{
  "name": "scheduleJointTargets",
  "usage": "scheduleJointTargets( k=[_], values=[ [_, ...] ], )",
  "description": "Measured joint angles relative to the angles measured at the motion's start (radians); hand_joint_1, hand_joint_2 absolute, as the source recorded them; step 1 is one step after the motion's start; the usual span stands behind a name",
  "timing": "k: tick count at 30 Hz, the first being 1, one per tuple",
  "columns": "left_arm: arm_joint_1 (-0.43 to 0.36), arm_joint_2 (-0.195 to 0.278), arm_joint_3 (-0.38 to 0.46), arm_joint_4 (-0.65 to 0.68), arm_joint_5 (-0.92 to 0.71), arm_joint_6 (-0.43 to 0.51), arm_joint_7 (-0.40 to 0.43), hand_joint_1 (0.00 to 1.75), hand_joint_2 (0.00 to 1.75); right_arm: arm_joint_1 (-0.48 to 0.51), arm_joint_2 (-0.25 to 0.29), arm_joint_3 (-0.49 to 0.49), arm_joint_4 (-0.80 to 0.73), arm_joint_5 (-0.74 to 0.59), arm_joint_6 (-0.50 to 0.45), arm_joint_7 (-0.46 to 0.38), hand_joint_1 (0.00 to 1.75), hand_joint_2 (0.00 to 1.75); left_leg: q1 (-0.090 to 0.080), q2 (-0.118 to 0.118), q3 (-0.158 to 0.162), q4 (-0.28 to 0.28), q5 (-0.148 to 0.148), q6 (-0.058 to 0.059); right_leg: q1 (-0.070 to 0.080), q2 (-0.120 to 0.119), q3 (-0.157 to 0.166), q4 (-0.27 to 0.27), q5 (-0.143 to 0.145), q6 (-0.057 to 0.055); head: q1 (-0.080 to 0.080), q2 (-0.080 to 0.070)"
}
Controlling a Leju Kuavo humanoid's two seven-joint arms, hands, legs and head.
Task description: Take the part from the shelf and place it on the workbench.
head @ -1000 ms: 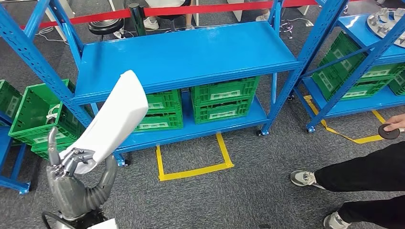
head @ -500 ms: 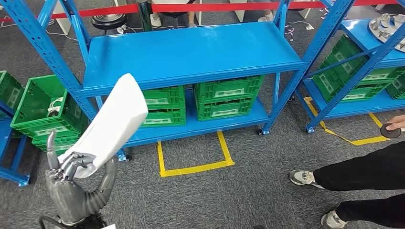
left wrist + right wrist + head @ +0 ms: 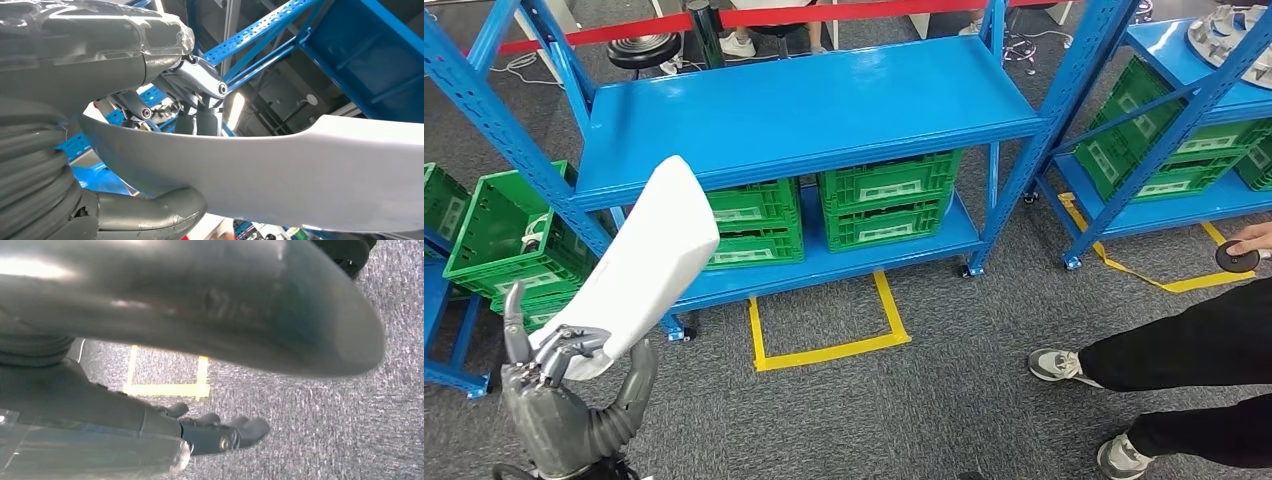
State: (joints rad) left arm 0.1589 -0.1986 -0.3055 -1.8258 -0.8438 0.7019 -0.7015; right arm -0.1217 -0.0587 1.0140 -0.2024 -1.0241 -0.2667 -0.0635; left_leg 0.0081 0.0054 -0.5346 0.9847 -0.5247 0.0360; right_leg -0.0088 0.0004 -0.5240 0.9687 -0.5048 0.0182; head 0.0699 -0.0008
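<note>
At the lower left of the head view, the left robot hand [image 3: 559,350] grips the lower end of the long white part [image 3: 642,258], fingers wrapped around it, the part slanting up toward the blue shelf [image 3: 804,105]. The right robot hand [image 3: 215,432] hangs over grey carpet [image 3: 320,430] with fingers loosely extended, holding nothing.

green crates [image 3: 886,205] | yellow floor tape [image 3: 826,352] | person's shoes [image 3: 1056,367]
</note>
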Motion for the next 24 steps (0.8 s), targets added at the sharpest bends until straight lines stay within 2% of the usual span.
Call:
scheduleJointTargets(
  k=[3,7,9,24],
  values=[
    [0.005,0.0,0.003,-0.005,0.001,0.0,0.0,1.75,1.75,-0.005,0.003,0.001,0.0,0.014,0.0,0.012,0.0,0.0,0.001,0.0,0.002,-0.001,0.003,-0.008,0.002,0.0,0.0,0.004,-0.002,-0.005,-0.006,0.0],
    [0.015,0.0,0.017,-0.019,0.013,0.0,0.0,1.75,1.75,-0.024,0.006,0.004,-0.001,0.03,-0.005,0.023,0.0,0.0,0.003,0.002,0.006,-0.002,0.002,-0.034,0.002,0.0,-0.001,0.009,-0.005,-0.009,-0.009,0.0],
    [0.014,0.0,0.024,-0.023,0.019,0.0,0.002,1.75,1.75,-0.037,0.006,0.004,-0.001,0.031,-0.007,0.023,0.0,0.0,0.003,0.002,0.007,-0.002,0.001,-0.04,0.002,0.0,-0.001,0.009,-0.006,-0.01,-0.008,0.0],
    [0.012,-0.004,0.043,-0.026,0.009,0.0,0.003,1.75,1.75,-0.023,0.006,0.004,-0.001,0.024,-0.005,0.036,0.0,0.0,-0.001,-0.005,0.005,0.0,-0.003,-0.039,-0.002,0.0,0.005,0.001,-0.006,-0.005,-0.008,0.0]
  ],
)
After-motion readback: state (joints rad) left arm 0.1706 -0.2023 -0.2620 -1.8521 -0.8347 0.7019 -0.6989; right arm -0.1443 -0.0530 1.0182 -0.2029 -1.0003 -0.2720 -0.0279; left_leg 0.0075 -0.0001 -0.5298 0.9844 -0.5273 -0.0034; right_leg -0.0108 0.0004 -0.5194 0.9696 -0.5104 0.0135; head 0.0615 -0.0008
